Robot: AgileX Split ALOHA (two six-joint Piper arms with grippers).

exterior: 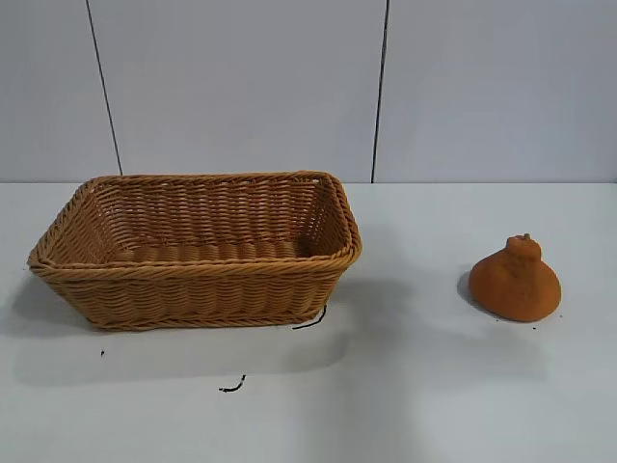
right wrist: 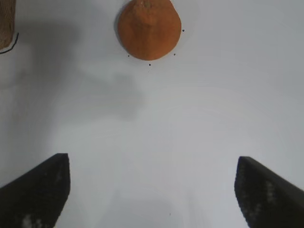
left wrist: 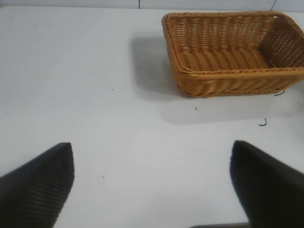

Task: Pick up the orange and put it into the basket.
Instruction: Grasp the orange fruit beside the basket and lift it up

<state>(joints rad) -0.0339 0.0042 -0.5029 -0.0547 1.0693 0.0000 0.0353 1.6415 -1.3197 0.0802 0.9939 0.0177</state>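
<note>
Orange (right wrist: 149,29) lies well ahead of the spread right tool (right wrist: 152,190).

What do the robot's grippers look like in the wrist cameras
Only the fingers show. The left gripper has two black, wedge-shaped fingers with a fine ribbed texture. The right gripper has the same black tapered fingers, with pale scuffs near the base. No cables, markings or arm links are visible.

- The white bench (exterior: 434,386) carries everything.
- The basket (exterior: 193,289) stands on its left part.
- The orange (exterior: 516,282) sits upright on its right part, well apart from the basket.
- Two small dark scraps (exterior: 231,387) lie near the basket's front, one touching its corner.
</note>
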